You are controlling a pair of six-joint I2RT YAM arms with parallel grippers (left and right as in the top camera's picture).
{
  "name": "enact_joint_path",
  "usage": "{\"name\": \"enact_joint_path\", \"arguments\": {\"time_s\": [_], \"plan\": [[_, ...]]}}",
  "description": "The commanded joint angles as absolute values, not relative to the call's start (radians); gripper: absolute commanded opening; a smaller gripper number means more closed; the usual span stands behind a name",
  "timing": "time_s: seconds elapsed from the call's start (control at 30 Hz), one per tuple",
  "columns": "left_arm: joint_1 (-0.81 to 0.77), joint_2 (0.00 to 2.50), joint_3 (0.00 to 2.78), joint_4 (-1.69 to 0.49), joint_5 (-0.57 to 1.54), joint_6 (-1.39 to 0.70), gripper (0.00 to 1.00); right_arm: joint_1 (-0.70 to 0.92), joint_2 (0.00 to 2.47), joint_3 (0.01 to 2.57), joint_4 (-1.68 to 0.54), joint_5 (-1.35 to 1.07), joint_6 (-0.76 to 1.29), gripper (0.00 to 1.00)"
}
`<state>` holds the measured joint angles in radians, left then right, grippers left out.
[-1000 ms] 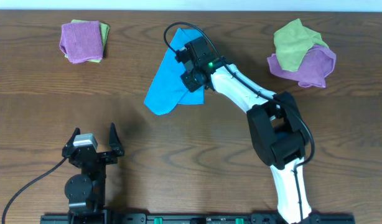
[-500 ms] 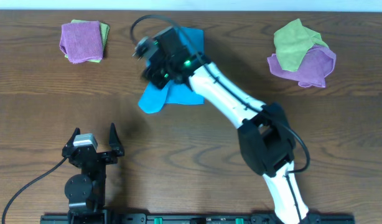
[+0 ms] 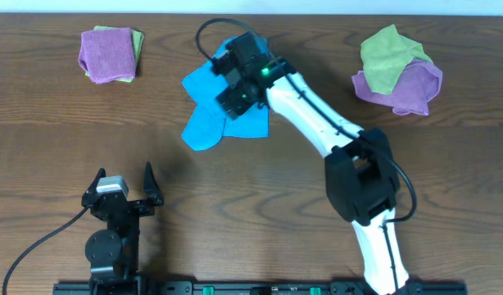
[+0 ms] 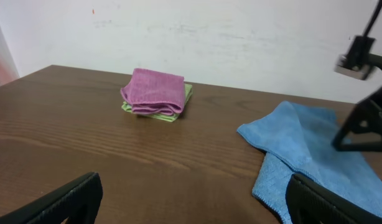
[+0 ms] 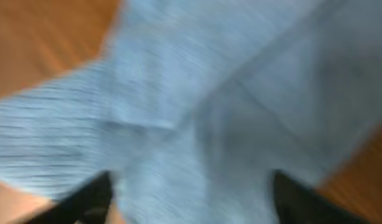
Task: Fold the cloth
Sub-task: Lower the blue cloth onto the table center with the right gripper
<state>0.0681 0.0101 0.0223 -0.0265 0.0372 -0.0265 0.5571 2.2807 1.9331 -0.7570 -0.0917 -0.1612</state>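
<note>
The cloth point(image 3: 204, 115) is a sky-blue towel lying rumpled and partly doubled over at the far middle of the table. In the left wrist view the cloth point(image 4: 303, 149) shows at the right. My right gripper point(image 3: 228, 82) hovers over its upper part, jaws open, with nothing between them. The blurred right wrist view shows the cloth point(image 5: 197, 93) filling the frame below the open gripper point(image 5: 191, 199). My left gripper point(image 3: 124, 176) rests near the front left, wide open and empty point(image 4: 194, 199), well short of the cloth.
A folded purple cloth on a yellow-green one point(image 3: 110, 54) sits at the far left, also in the left wrist view point(image 4: 155, 93). A crumpled purple and yellow-green pile point(image 3: 397, 70) lies at the far right. The right arm point(image 3: 317, 123) stretches across the table's middle.
The right gripper swung left with the cloth's edge, opened and let go, then drew back slightly right. The cloth now lies wider, with a flap to the left. The left arm is still.
</note>
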Motion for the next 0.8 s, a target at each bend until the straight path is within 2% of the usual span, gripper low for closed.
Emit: {"name": "enact_joint_path", "arguments": {"time_s": [0.0, 0.07, 0.1, 0.77], "plan": [[0.063, 0.005, 0.004, -0.075, 0.026, -0.030, 0.95, 0.530, 2.277, 1.899, -0.772, -0.023, -0.159, 0.24], [0.063, 0.005, 0.004, -0.075, 0.026, -0.030, 0.95, 0.516, 2.277, 1.887, -0.777, -0.022, -0.158, 0.03], [0.063, 0.005, 0.005, -0.075, 0.026, -0.030, 0.95, 0.510, 2.277, 1.881, -0.780, -0.023, -0.158, 0.01], [0.063, 0.005, 0.005, -0.075, 0.026, -0.030, 0.95, 0.530, 2.277, 1.707, -0.770, -0.060, -0.226, 0.01]]}}
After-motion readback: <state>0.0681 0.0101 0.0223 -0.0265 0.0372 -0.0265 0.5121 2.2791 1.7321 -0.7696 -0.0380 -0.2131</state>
